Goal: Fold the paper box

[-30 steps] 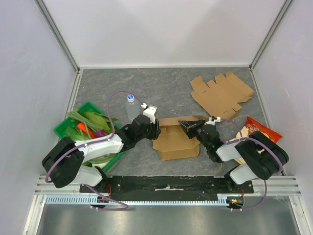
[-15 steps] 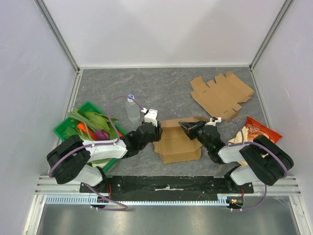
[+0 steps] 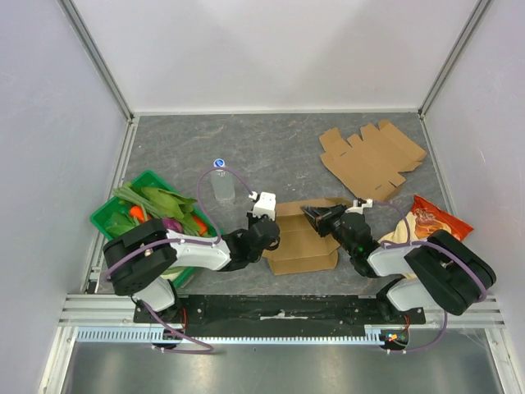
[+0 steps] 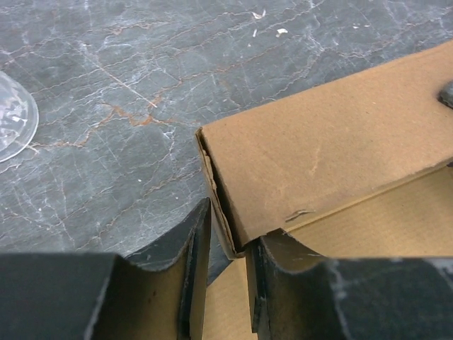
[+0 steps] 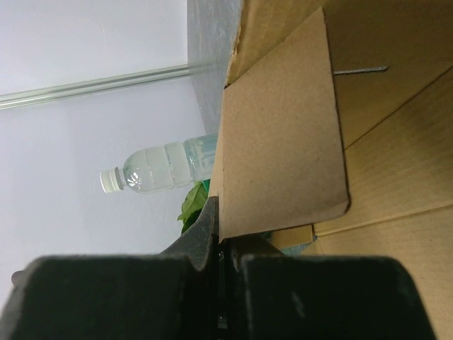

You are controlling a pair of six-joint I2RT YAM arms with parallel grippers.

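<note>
The left end effector [image 4: 231, 237] is standing narrowly parted, straddling the far-left corner of the paper box [image 3: 302, 240]; the inner finger [image 4: 304, 290] is lying against the cardboard inside the box, while a dark sliver is showing between the outer finger and the wall, so it is not clamping; the right end effector [image 5: 223, 230] is pinched fully together on the lower edge of an upright flap at the box's opposite side; the box is sitting on the bench [image 3: 279, 148] directly between the two end effectors, touching both, with its open face pointing up and its base flat; it is looking nearly as deep as it is wide, its slightly longer run lying from one end effector across to the other, a little skewed; a clear bottle [image 3: 221, 182] is standing upright just beyond the left end effector, apart from the box; behind and to the outer side of that end effector a green tray [image 3: 105, 215] is holding leafy greens [image 3: 152, 199], something orange [image 3: 138, 213] and something purple [image 3: 170, 223]; well beyond the right end effector an unfolded cardboard blank [image 3: 373, 158] is lying flat; on its outer side an orange snack bag [image 3: 428, 222] is lying partly under the arm.
</note>
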